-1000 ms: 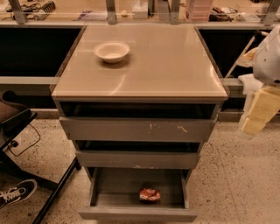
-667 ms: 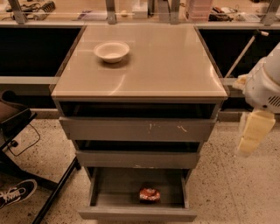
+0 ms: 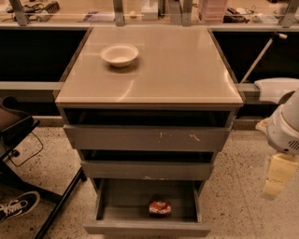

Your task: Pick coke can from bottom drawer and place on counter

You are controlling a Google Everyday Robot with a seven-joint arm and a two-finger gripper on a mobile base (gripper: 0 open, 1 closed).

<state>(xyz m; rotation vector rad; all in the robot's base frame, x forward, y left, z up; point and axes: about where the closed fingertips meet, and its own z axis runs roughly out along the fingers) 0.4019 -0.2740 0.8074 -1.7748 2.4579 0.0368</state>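
Gripper [image 3: 275,183] is hanging at the far right edge of the view, below the white arm housing [image 3: 286,125], over the speckled floor [image 3: 233,196]. It is sitting beside the cabinet and well apart from it, at about the height of the middle drawer [image 3: 147,170]. Can't tell whether it is wide or narrow.

Coke can [image 3: 160,208] is lying in the bottom drawer [image 3: 147,228], right of centre and near the front wall, looking tipped on its side. Bottom drawer is standing pulled out furthest. Middle drawer and top drawer [image 3: 145,138] are both sticking out partway, with scuffed fronts showing.

Counter [image 3: 177,70] is carrying a white bowl [image 3: 119,54], sitting upright at its back left. A cluttered shelf with metal posts [image 3: 70,11] is running along behind it.

A black-and-white shoe [image 3: 18,205] is lying on the floor at lower left, and a dark stand leg [image 3: 60,205] is angling across beside the cabinet
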